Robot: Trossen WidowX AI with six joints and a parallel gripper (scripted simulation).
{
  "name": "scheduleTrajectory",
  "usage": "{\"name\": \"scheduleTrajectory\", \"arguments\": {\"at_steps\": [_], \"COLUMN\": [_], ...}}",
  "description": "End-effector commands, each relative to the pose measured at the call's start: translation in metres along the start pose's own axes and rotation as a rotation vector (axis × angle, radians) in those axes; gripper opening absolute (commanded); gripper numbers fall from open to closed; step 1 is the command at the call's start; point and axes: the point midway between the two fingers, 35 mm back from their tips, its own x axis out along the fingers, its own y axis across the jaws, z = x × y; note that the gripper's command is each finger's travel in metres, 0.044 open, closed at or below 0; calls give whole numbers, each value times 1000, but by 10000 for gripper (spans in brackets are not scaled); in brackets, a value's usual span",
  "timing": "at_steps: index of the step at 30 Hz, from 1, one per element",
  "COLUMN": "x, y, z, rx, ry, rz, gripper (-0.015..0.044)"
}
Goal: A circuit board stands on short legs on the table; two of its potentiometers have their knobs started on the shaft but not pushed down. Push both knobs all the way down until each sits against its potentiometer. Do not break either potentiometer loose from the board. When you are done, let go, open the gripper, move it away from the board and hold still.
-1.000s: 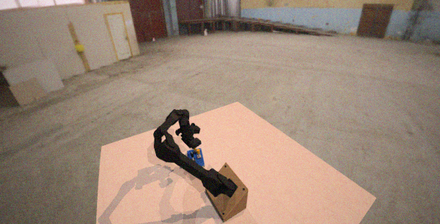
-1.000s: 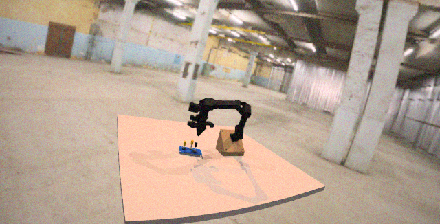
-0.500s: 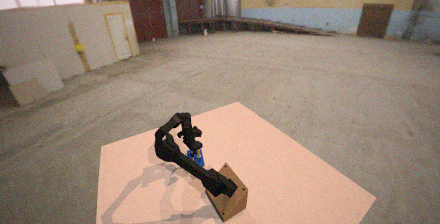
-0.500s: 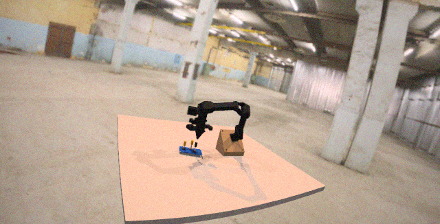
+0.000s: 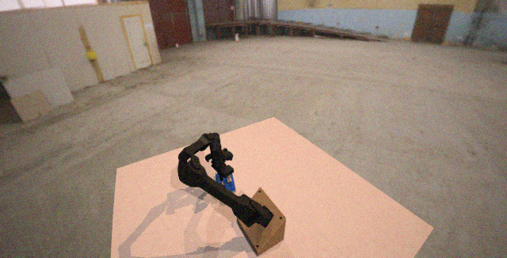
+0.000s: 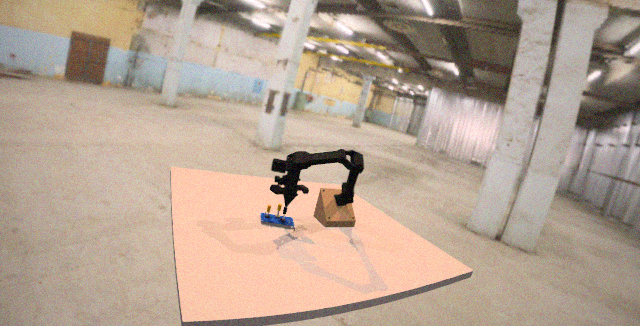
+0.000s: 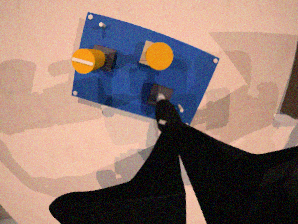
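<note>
With the fingers clenched together on nothing, the gripper (image 7: 164, 111) works as a single blunt tip, which suits pushing a knob straight down rather than grasping it. In the wrist view that tip sits over the near right part of the circuit board (image 7: 127, 83), at a black knob on a small dark square potentiometer (image 7: 158, 91), not over either orange knob. Whether it touches the board there I cannot tell.

The board is on the table (image 6: 225, 266), just left of the wooden base block (image 6: 334, 209) the arm is mounted on. In the exterior view the arm arches over from the block and points the tip almost vertically down, close beside the right knob.

Left knob (image 7: 85, 60): shows a white slot and sits on a dark pot body. Right knob (image 7: 158, 55): plain orange face on a pale pot. In the exterior view both stand proud of the board on thin stems, so my read is neither is seated yet.

Obstacles: little. The black knob and dark potentiometer under the tip are the only board features near the path. Risk as I judge it: pressing off-centre or on the wrong part could lever a pot off the board, so the tip needs to be centred on the black knob it is at before any downward load.
</note>
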Motion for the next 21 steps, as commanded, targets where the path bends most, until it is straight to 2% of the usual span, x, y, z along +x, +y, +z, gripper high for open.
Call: {"name": "scheduleTrajectory", "arguments": {"at_steps": [1,21], "x": [0,5], "y": [1,1], "z": [0,0], "rx": [4,4], "ry": [5,5], "rz": [5,5], "gripper": [0,0]}}
